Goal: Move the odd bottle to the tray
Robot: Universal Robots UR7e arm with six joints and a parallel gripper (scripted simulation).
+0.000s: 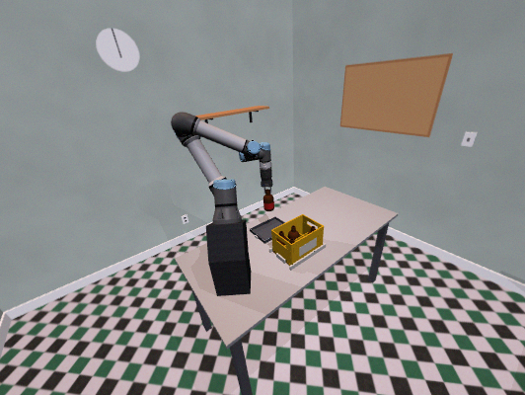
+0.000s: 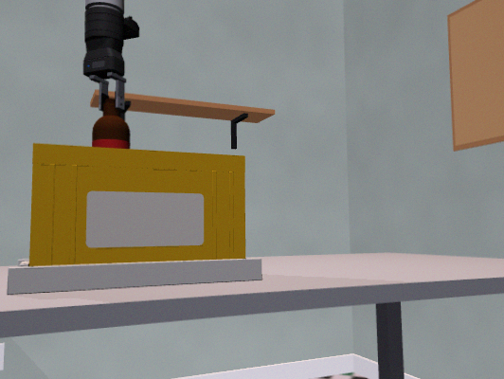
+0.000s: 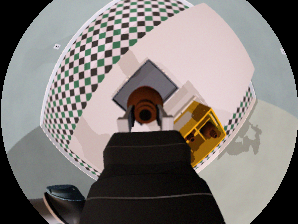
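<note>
Five bottles [image 1: 268,200]; one crate [image 1: 297,240]; one tray [image 1: 266,229]

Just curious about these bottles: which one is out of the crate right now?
The brown bottle with the red band, hanging by its neck from the gripper above the tray; the others stand in the yellow crate.

Between my fingers [image 2: 118,95], pale matt metal: a bottle [image 2: 111,127] of dark brown glossy glass with a red band. Below me, a flat matt grey tray [image 1: 264,229]. Beside it, a yellow plastic-looking crate [image 2: 137,161], smooth, on a matt pale table [image 1: 345,207].
</note>
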